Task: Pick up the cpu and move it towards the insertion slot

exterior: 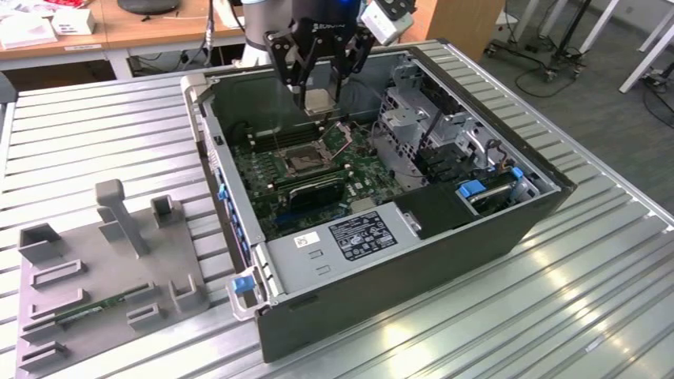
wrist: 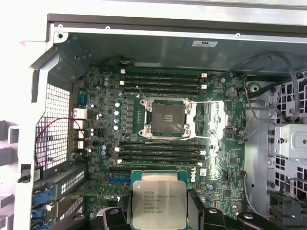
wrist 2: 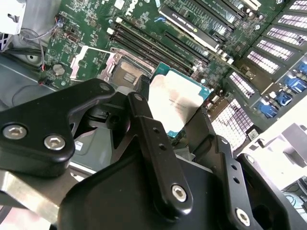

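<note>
Over the open computer case [exterior: 443, 237] on the slatted desk [exterior: 95, 142], the tool [exterior: 316, 87] hangs with its fingers [wrist 2: 153, 139] clamped on opposite edges of the cpu [wrist: 159, 203], held clear above the board and short of the insertion slot [wrist: 167, 119]. The chip looks light, stiff, smooth-faced and fragile underneath, so the edges seem the right hold.
</note>
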You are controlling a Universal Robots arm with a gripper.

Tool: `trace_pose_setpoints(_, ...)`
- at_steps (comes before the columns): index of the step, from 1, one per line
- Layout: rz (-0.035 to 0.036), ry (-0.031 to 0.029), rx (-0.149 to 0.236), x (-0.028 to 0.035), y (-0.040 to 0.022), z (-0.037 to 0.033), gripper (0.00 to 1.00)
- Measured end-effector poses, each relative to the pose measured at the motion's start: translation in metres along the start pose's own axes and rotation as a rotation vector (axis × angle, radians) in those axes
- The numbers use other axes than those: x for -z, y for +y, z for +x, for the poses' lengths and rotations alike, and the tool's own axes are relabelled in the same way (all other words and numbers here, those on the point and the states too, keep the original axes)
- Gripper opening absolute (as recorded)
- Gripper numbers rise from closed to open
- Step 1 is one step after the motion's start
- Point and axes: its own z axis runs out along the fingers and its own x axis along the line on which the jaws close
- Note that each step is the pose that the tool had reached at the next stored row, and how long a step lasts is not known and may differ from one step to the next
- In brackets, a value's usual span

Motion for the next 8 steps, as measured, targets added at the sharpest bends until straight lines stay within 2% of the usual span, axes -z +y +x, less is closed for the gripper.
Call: trace_pose_setpoints(8,-0.0001,-0.0001,0.0,-0.001,0.0074,-0.0004,0.55)
